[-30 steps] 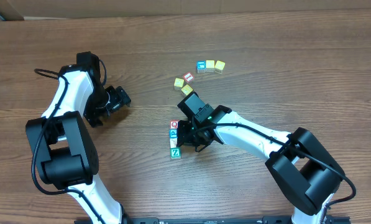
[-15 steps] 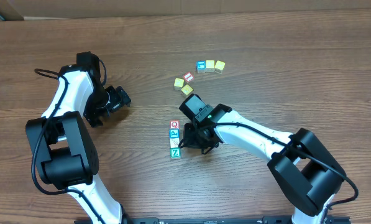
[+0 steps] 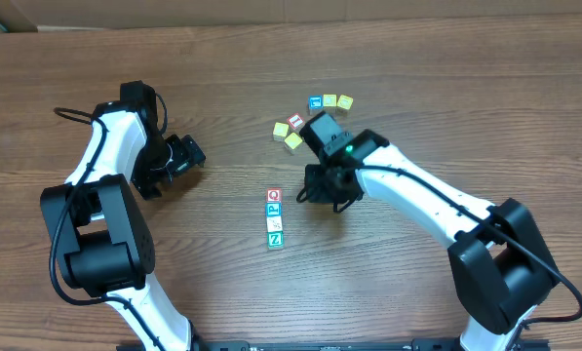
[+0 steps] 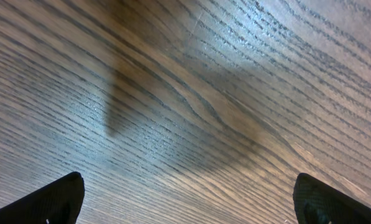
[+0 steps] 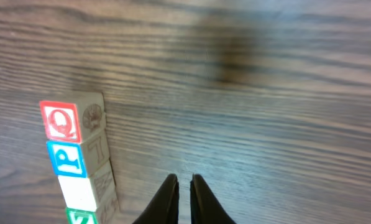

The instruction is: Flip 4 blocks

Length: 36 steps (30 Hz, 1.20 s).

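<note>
Wooden blocks [image 5: 79, 163] (Q, P, pale, Z) lie in a touching row left of the right gripper [image 5: 184, 186], its jaws nearly closed and empty; light, hard, probably slick, each wants pinching on opposite side faces; left gripper [image 4: 188, 198] gapes wide, empty.

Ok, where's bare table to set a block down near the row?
Bare table between the left claw and the row, and past the Z toward the arm bases. Crowded on the row's other side: the right claw hangs close by, with loose cubes beyond it.
</note>
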Tool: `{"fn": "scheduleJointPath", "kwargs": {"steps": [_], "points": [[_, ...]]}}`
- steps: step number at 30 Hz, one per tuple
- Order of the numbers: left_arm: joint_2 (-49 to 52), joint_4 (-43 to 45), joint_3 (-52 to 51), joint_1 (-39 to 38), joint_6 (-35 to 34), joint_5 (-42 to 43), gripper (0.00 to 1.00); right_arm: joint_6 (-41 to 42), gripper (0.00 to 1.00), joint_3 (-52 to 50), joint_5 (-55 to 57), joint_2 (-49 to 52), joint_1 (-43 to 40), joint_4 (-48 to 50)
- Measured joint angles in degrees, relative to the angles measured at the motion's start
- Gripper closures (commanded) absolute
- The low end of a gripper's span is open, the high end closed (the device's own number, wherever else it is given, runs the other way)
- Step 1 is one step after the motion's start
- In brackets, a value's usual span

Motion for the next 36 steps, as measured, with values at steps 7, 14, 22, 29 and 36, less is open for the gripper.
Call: {"fn": "scheduleJointPath", "kwargs": {"steps": [7, 14, 22, 29, 36], "points": [[0.00, 0.02, 0.00, 0.00, 0.00, 0.00, 0.00, -6.10, 0.25, 13.73, 2.78, 0.00, -2.56, -10.32], [0.00, 0.00, 0.00, 0.00, 0.00, 0.00, 0.00, -12.55, 0.00, 18.97, 8.22, -0.02, -11.43, -13.29], [0.00, 0.00, 0.00, 0.00, 0.00, 0.00, 0.00, -13.94, 0.00, 18.97, 13.25, -0.02, -20.98, -12.96], [0.00, 0.00, 0.00, 0.00, 0.00, 0.00, 0.00, -14.19, 0.00, 18.97, 13.97, -0.02, -23.10, -13.00], [0.00, 0.00, 0.00, 0.00, 0.00, 0.00, 0.00, -14.21, 0.00, 18.97, 13.99, -0.02, -23.32, -12.96]]}}
